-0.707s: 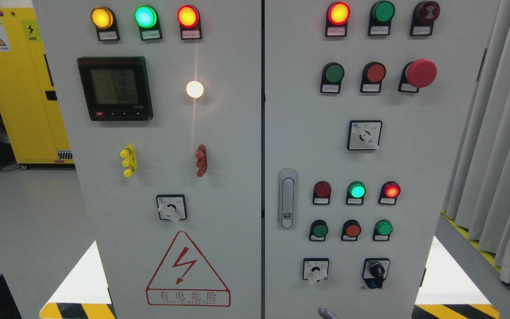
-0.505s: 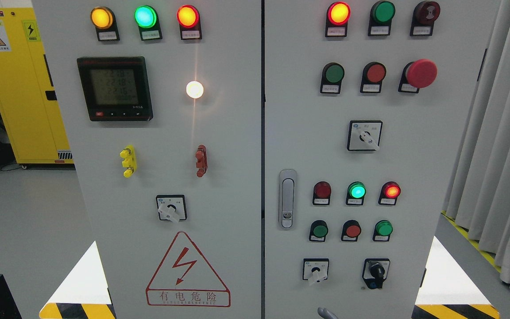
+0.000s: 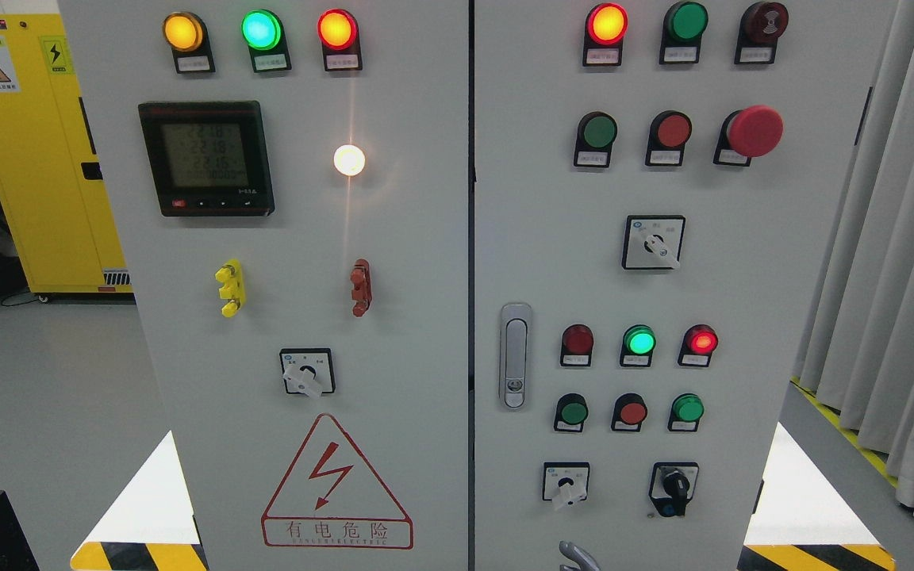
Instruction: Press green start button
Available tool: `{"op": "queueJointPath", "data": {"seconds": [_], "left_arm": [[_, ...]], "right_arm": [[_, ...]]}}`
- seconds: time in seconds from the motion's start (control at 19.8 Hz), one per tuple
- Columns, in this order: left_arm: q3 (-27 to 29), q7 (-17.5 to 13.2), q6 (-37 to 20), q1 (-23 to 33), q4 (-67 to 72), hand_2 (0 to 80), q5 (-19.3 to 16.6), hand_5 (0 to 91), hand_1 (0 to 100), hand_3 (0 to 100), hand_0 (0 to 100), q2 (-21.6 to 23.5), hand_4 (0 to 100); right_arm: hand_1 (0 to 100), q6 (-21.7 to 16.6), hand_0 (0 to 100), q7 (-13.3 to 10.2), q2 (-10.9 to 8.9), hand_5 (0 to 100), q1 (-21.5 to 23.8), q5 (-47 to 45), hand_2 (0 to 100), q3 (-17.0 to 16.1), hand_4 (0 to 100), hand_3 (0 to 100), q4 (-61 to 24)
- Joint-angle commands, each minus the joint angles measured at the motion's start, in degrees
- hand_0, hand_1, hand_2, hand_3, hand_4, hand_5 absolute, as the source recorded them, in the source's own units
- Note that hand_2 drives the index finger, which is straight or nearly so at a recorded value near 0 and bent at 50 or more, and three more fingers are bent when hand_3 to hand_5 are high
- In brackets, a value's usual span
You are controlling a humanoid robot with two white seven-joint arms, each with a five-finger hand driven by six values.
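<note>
The grey control cabinet has two doors. On the right door (image 3: pixel 743 317) a dark green push button (image 3: pixel 598 131) sits in the upper row, left of a red button (image 3: pixel 673 130). Lower down are a green push button (image 3: pixel 574 412), a red one (image 3: pixel 631 411) and a brighter green one (image 3: pixel 687 408). Above them a green lamp (image 3: pixel 639 342) is lit. Only a small grey part of my right hand (image 3: pixel 574 555) pokes up at the bottom edge, well below the lower green buttons and touching nothing. My left hand is out of view.
A red mushroom stop button (image 3: pixel 754 131) stands out at the upper right. Rotary switches (image 3: pixel 653 243) (image 3: pixel 566 482) and a key switch (image 3: pixel 673 488) share the right door, with a door latch (image 3: pixel 514 356) at its left edge. Grey curtains (image 3: pixel 893 277) hang right; a yellow cabinet (image 3: pixel 36 159) stands left.
The grey part of my right hand has risen slightly at the bottom edge and shows a little more. The panel lamps and switches are unchanged.
</note>
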Motion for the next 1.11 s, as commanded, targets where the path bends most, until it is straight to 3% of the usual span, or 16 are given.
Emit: {"op": "queueJointPath", "data": {"seconds": [0.0,0.2,0.25,0.4,0.66,1.06], "left_arm": [[0.00,0.02,0.04,-0.02,-0.05,0.0,0.00,0.0,56,0,12,0.00,0],[0.00,0.02,0.04,-0.02,0.03,0.0,0.00,0.0,56,0,12,0.00,0],[0.00,0.02,0.04,-0.02,-0.05,0.0,0.00,0.0,56,0,12,0.00,0],[0.00,0.02,0.04,-0.02,-0.05,0.0,0.00,0.0,56,0,12,0.00,0],[0.00,0.02,0.04,-0.02,0.03,0.0,0.00,0.0,56,0,12,0.00,0],[0.00,0.02,0.04,-0.02,-0.05,0.0,0.00,0.0,56,0,12,0.00,0]], "right_arm": [[83,-0.08,48,-0.38,-0.88,71,-3.43,16.10,0,-6.07,69,55,-0.59],[87,-0.08,53,-0.99,-0.88,88,-7.21,25.77,0,-8.18,83,70,-0.95],[88,-0.26,57,-0.99,-0.88,95,-8.96,30.33,0,-9.41,92,79,-0.69],[90,-0.61,63,-0.82,-0.88,100,-12.84,40.56,0,-11.97,98,89,-0.51],[92,-0.35,65,0.94,-0.88,100,-16.00,44.60,0,-11.88,100,91,0.45],[94,2.20,68,1.03,-0.97,100,-19.08,45.05,0,-11.88,100,92,3.80]]}}
